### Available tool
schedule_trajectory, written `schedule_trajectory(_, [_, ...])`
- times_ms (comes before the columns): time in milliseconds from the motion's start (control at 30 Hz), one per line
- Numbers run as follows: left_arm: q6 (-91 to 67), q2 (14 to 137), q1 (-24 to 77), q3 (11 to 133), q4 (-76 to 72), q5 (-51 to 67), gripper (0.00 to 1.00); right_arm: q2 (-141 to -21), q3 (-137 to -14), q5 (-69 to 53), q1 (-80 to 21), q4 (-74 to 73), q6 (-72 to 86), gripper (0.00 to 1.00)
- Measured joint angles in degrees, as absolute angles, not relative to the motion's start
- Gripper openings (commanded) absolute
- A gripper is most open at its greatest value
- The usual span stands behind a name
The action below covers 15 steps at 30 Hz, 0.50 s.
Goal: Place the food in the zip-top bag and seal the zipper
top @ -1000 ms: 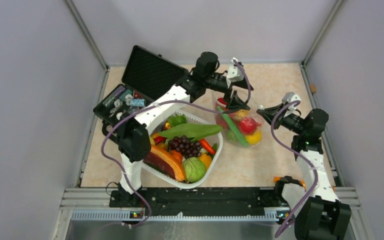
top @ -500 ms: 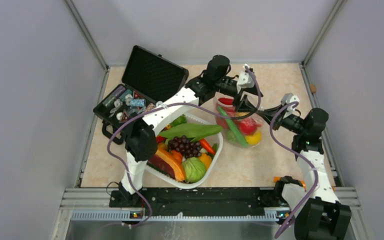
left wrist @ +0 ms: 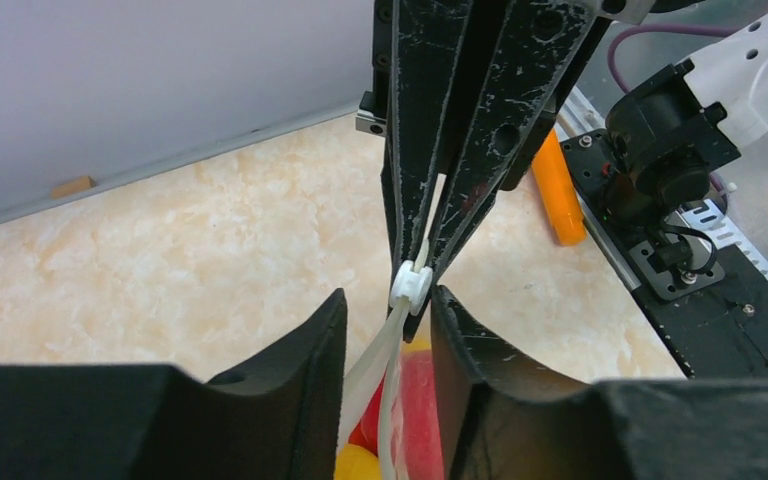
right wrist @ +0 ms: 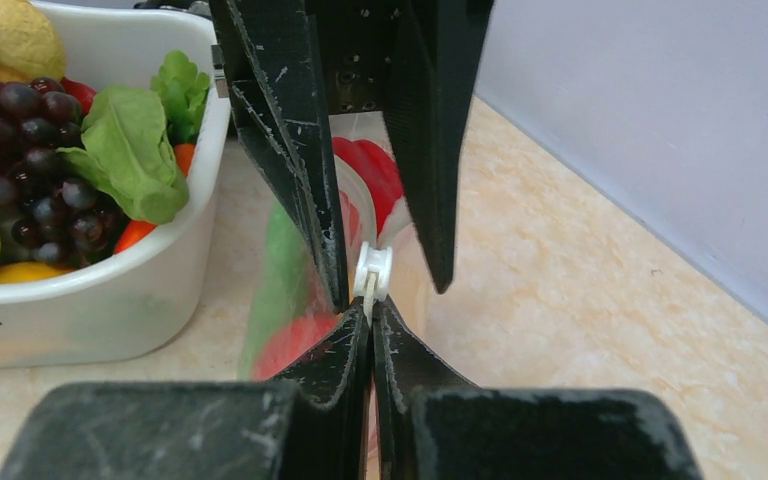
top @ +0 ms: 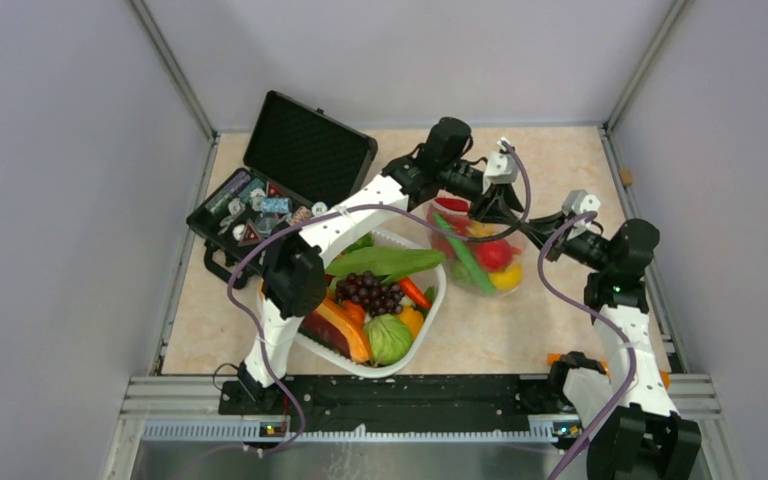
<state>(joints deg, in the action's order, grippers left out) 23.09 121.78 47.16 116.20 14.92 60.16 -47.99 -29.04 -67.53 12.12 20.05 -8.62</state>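
The clear zip-top bag [top: 475, 262] lies right of the basket and holds food: a red piece [top: 496, 250], a yellow lemon [top: 507, 277] and a long green pod [top: 465, 252]. My right gripper [top: 532, 231] is shut on the zipper strip at the bag's right end [right wrist: 371, 312]. My left gripper [top: 500, 205] is open and straddles the zipper strip [left wrist: 388, 325]. The white slider [left wrist: 410, 285] sits between its fingers, right against the right gripper's tips, and also shows in the right wrist view [right wrist: 373, 270]. Red food [left wrist: 415, 410] shows below the strip.
A white oval basket [top: 438, 300] holds a papaya slice, dark grapes [top: 368, 292], leaves and other toy produce to the bag's left. An open black hard case [top: 305, 148] stands at the back left. An orange piece [top: 558, 357] lies by the right arm's base.
My left gripper has moved right along the bag's mouth until it meets the right gripper. The right gripper has kept its hold in place.
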Motion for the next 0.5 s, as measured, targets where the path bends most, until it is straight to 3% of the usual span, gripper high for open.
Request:
schedule_trajectory(133, [23.27,121.78,47.29,116.27,15.2,60.4,0.35,-47.99,-29.04,-66.94,12.12,20.01,-9.02,0.0])
schedule_trajectory(233, [22.81,121.78,47.27,116.27,15.16,60.58,0.29,-47.99,-29.04,-66.87,12.12,19.94,-9.04,0.0])
schedule_trajectory(367, [21.87,121.78,47.27,116.25,14.41,61.12,0.35,-47.99,-29.04,-66.54,12.1,19.73,-9.21,0.0])
schedule_trajectory(500, [20.73,121.75,47.29,115.96,12.67,61.69,0.23,-47.99,-29.04,-66.54,12.1,19.4,-9.39,0.0])
